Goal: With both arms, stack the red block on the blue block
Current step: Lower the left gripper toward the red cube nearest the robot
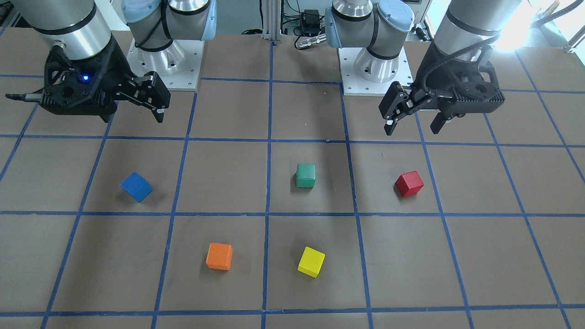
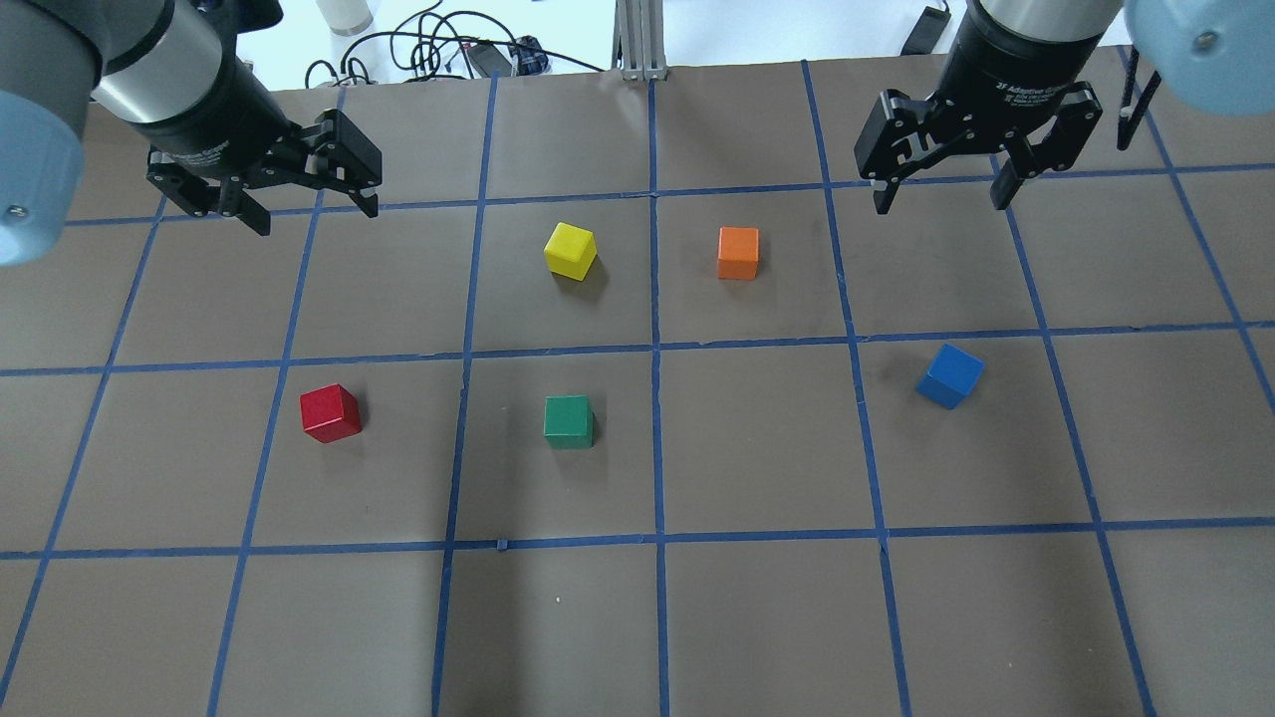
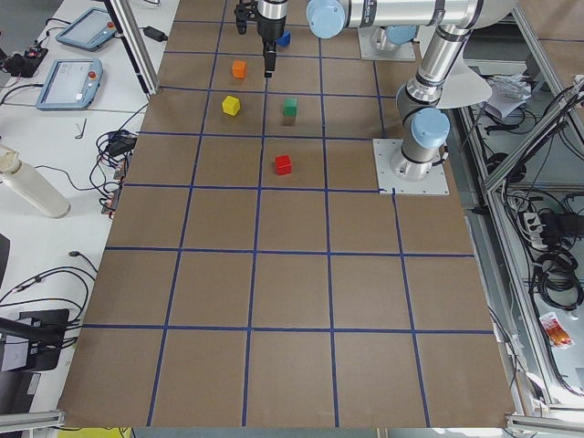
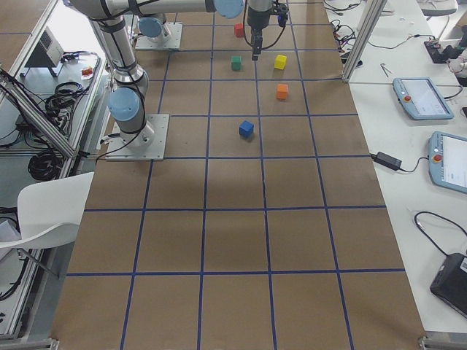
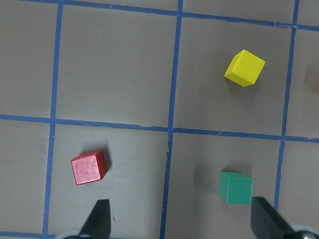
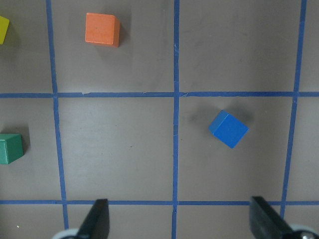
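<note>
Brown gridded table [image 2: 757, 617] underneath. Left gripper [image 2: 317, 212] hovers over left side, fingers spread, empty. Right gripper [image 2: 941, 202] hovers over right side, likewise spread, empty. Red block [image 2: 330, 412] on table, left side. Blue block [image 2: 949, 375] right side, turned against grid, well apart from red. Green block [image 2: 569, 421] between them.

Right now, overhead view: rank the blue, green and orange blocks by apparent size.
1. blue block: largest, turned diagonal to the grid.
2-3. green block and orange block: near alike. Green looks slightly wider, but it sits nearer the camera, so no firm ranking.
</note>
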